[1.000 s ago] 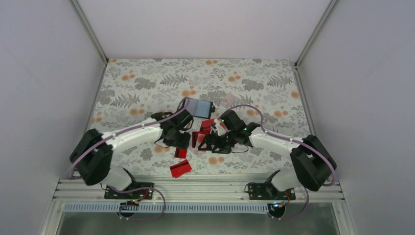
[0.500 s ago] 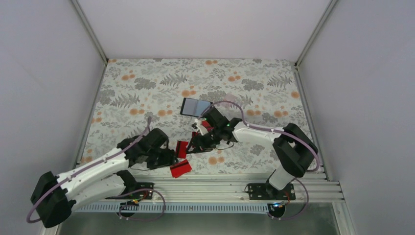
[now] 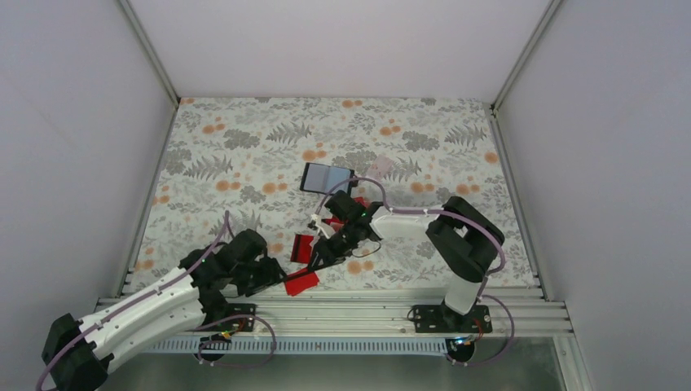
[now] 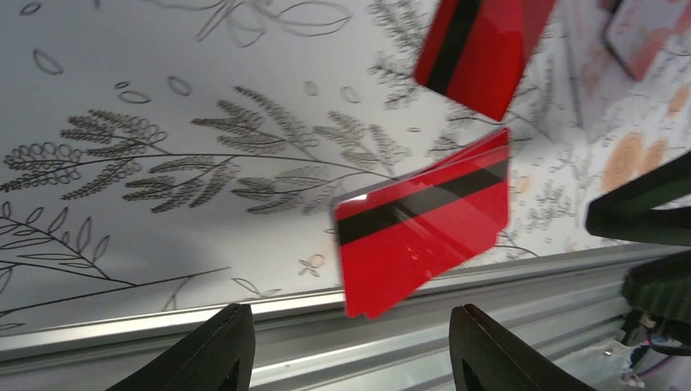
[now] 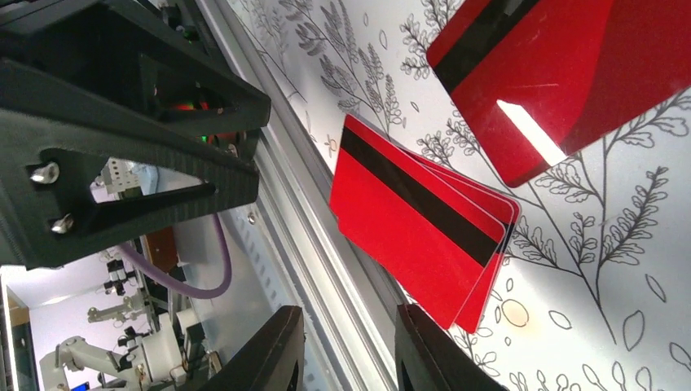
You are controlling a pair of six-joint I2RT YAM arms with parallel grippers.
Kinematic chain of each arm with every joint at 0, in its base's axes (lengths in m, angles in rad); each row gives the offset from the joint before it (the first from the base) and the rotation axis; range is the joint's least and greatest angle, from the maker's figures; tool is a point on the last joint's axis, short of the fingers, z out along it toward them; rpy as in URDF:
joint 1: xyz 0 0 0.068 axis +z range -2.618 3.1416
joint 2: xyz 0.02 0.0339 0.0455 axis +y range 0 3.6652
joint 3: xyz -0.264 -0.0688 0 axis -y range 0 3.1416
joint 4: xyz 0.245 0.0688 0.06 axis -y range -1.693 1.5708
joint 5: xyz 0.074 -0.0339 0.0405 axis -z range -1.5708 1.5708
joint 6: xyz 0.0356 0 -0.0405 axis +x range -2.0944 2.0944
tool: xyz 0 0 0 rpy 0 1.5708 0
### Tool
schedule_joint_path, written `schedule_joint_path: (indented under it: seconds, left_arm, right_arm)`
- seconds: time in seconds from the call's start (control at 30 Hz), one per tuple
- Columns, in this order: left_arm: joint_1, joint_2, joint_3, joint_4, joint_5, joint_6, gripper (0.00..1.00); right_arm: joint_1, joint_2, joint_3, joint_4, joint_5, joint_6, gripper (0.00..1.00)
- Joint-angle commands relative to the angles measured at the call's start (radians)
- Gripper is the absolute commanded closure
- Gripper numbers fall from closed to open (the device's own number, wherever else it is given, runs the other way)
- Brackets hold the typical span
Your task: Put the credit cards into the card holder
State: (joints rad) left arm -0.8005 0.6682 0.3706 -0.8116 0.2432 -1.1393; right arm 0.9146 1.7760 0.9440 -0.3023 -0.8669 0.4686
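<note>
A small stack of red credit cards (image 3: 301,282) with black stripes lies at the table's near edge, partly over the rail (image 4: 424,224) (image 5: 415,220). Another red card (image 3: 301,244) (image 4: 481,49) (image 5: 554,81) lies just beyond it. The black card holder (image 3: 326,177) lies open farther back, its grey-blue pockets up. My left gripper (image 3: 273,275) (image 4: 350,350) stands open and empty left of the stack. My right gripper (image 3: 316,259) (image 5: 350,358) hovers by the stack's right side, jaws narrowly apart with nothing between them.
More red cards (image 3: 358,202) peek out beside the right arm. A whitish clear card (image 3: 381,167) lies right of the holder. An aluminium rail (image 3: 342,305) runs along the table's near edge. White walls close in the sides and back.
The left arm has pulled back from the middle to the near left. The right arm has swung toward the near edge over the red stack, and its jaws have narrowed.
</note>
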Motion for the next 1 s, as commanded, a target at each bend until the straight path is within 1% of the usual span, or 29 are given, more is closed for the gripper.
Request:
schedule_joint_path:
  seconds: [0.0, 0.47, 0.53, 0.7, 0.87, 0.97]
  left_arm:
    - [0.0, -0.023, -0.056, 0.048, 0.026, -0.04, 0.4]
    - [-0.004, -0.047, -0.21, 0.272, 0.127, -0.072, 0.41]
    - [-0.004, -0.046, -0.212, 0.26, 0.13, -0.07, 0.41]
    - [-0.004, -0.003, -0.164, 0.159, 0.12, -0.043, 0.41]
    - [-0.02, 0.045, -0.139, 0.155, 0.134, -0.048, 0.4]
    - [-0.055, 0.06, -0.133, 0.161, 0.133, -0.077, 0.4]
  right_arm:
    - [0.023, 0.024, -0.022, 0.033, 0.009, -0.028, 0.71]
    - [0.061, 0.069, -0.051, 0.128, 0.023, 0.011, 0.72]
    - [0.062, 0.078, -0.051, 0.14, 0.023, 0.013, 0.72]
    - [0.063, 0.102, -0.054, 0.163, 0.02, 0.015, 0.72]
    - [0.064, 0.126, -0.066, 0.18, 0.026, 0.015, 0.72]
    - [0.064, 0.134, -0.076, 0.186, 0.033, 0.017, 0.73]
